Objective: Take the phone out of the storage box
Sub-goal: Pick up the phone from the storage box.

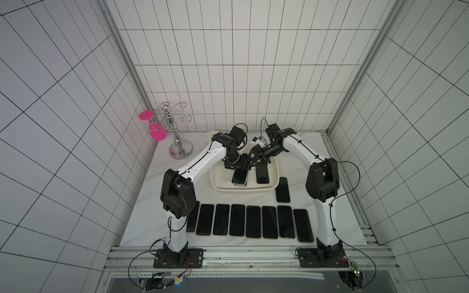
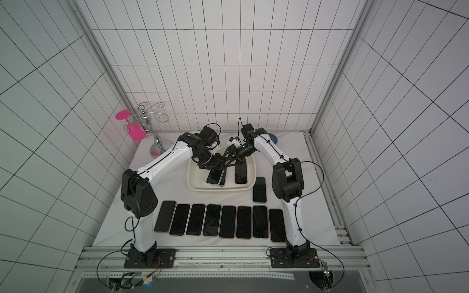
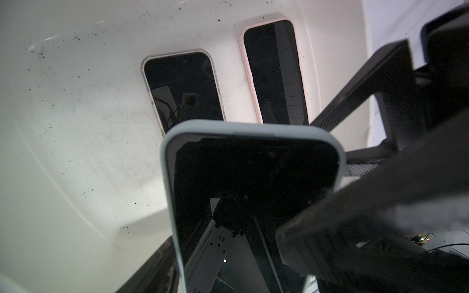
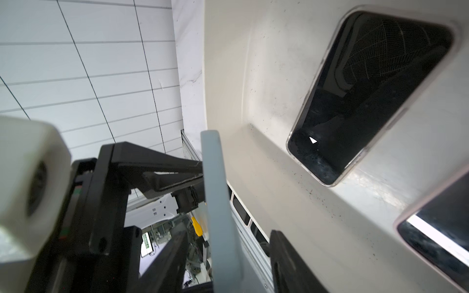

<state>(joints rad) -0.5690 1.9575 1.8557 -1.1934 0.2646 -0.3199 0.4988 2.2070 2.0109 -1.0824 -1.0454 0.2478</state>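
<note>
Nearest the top camera: aluminium rail [image 1: 253,256] w/ both arm bases. Just beyond it, a row of eight black-screened phones [image 1: 253,224] lay side by side on the white marbled surface [image 1: 149,208]. One lone black-screened phone [image 1: 283,190] lay just beside the right-hand rim of the storage box.

The storage box was a shallow cream-white plastic tub [image 1: 220,177], mid-surface, beyond the row. Contents: a silver-edged phone [image 3: 182,88] and a pink-cased phone [image 3: 275,73], both flat on the floor, plus the task phone.

The task phone had a pale grey case and black screen [image 3: 253,177]. Pos.: raised and tilted above the silver-edged phone, inside the box outline, not yet over the rim. Whether its low end touched anything: not visible.

Left gripper [image 1: 239,168]: pinched the task phone across its long edges.
Right gripper [image 4: 229,232]: jaws part-spread, straddling the phone's two faces. A gap showed at one finger at least, so no firm hold.

Step in hand (est.): lift-out, at arm-to-arm transfer.

Next move req. (est.):
1. Right gripper to clamp square on both faces before the left lets go.
2. Raise clear of the rim w/o dragging over the phone beneath.
3. Set down on bare surface, e.g. near the lone phone.
</note>
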